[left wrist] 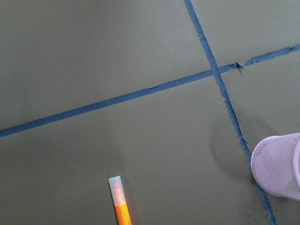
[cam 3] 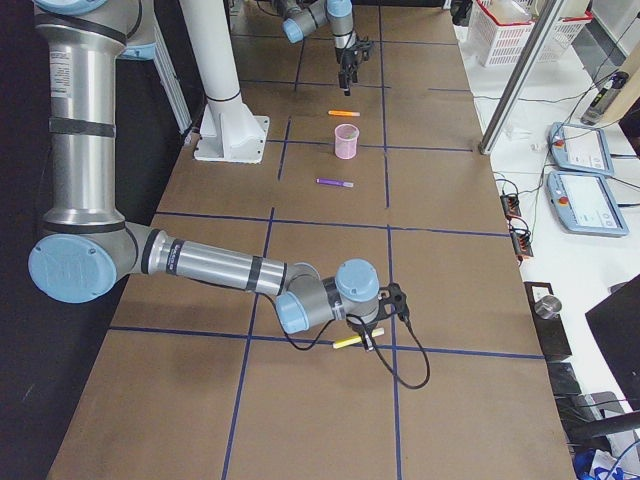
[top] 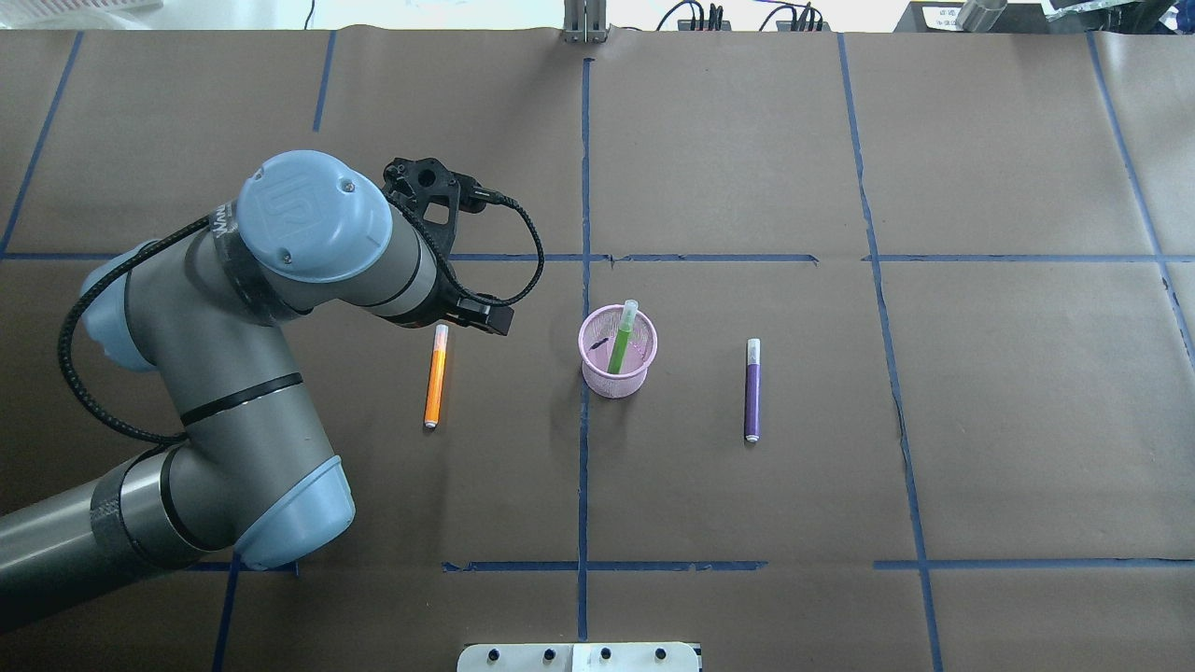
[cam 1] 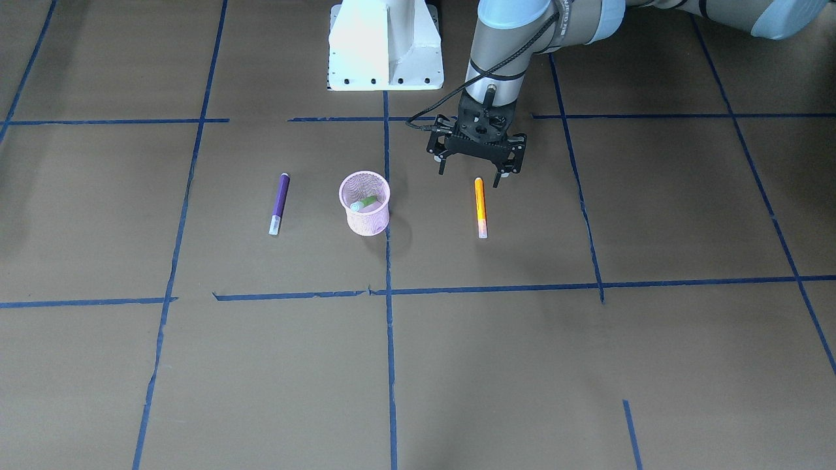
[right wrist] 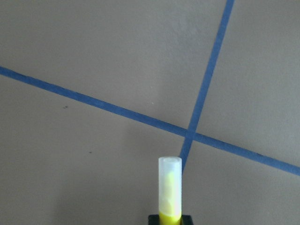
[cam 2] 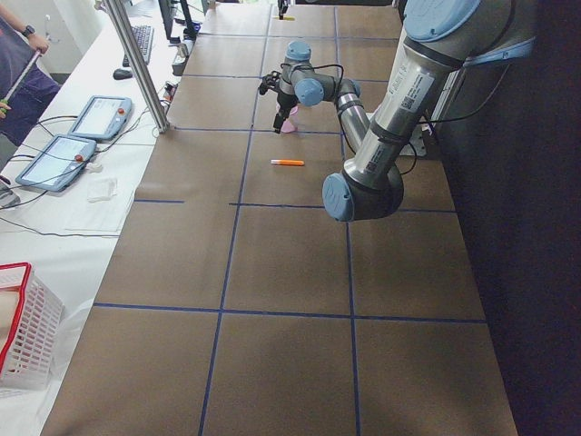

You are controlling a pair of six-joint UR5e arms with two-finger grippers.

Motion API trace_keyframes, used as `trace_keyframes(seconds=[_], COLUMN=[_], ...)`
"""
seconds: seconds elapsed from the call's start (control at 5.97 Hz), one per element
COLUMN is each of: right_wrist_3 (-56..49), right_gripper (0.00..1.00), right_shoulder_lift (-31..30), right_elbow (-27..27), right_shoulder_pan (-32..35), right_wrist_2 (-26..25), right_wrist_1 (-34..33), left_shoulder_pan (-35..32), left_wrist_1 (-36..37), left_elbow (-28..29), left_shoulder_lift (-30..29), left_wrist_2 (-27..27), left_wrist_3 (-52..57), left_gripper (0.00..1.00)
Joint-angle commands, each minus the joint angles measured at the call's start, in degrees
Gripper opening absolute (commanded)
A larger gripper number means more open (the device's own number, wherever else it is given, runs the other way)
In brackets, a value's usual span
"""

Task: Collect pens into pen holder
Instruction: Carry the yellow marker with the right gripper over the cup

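The pink mesh pen holder (cam 1: 366,219) stands mid-table with the green pen (cam 1: 367,202) leaning inside; both also show in the overhead view (top: 616,371), (top: 621,338). The orange pen (cam 1: 481,207) lies flat beside the holder, and the purple pen (cam 1: 279,202) lies flat on its other side. My left gripper (cam 1: 471,177) is open and empty, hovering over the orange pen's cap end. The orange pen's cap end (left wrist: 117,190) shows in the left wrist view. My right gripper (cam 3: 368,338) is far off at the table's right end, shut on a yellow pen (right wrist: 169,190).
The white robot base (cam 1: 385,46) stands behind the holder. Blue tape lines (cam 1: 388,365) grid the brown table. Off the table's sides are touch panels (cam 3: 580,150) and a red-rimmed white basket (cam 2: 23,327).
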Motion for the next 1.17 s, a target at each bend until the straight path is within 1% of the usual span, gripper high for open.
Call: trace_keyframes(seconds=[0.0, 0.17, 0.34, 0.5, 0.67, 0.84, 1.01], right_wrist_3=[18.46, 25.48, 34.43, 46.53, 55.35, 59.44, 63.83], right_gripper=[0.04, 0.03, 0.0, 0.0, 0.0, 0.0, 0.0], right_shoulder_lift=[0.56, 2.57, 3.63, 6.6, 9.07, 10.31, 13.63], right_elbow=[13.76, 17.93, 21.88, 25.93, 28.84, 29.21, 28.87], right_shoulder_pan=[-0.67, -2.86, -6.79, -14.93, -23.27, -30.67, -38.31], right_wrist_2=[-0.08, -0.77, -3.83, -13.52, -23.62, -32.86, -42.17], right_wrist_1=[0.17, 1.13, 1.14, 1.06, 0.62, 0.44, -1.91], left_shoulder_pan=[0.05, -0.29, -2.21, -4.93, -5.65, -5.66, -5.66], left_wrist_1=[0.11, 0.2, 3.68, 4.84, 4.94, 4.94, 4.94], left_elbow=[0.19, 0.28, 0.02, 0.11, 0.19, 0.37, 0.46], left_shoulder_lift=[1.61, 2.22, 2.23, 2.23, 2.23, 2.23, 2.23], left_wrist_2=[-0.14, -2.06, -5.03, -8.72, -10.67, -10.78, -10.95], left_wrist_3=[0.29, 2.73, 7.28, 9.5, 10.48, 10.49, 10.49], left_gripper=[1.0, 1.0, 1.0, 1.0, 1.0, 1.0, 1.0])
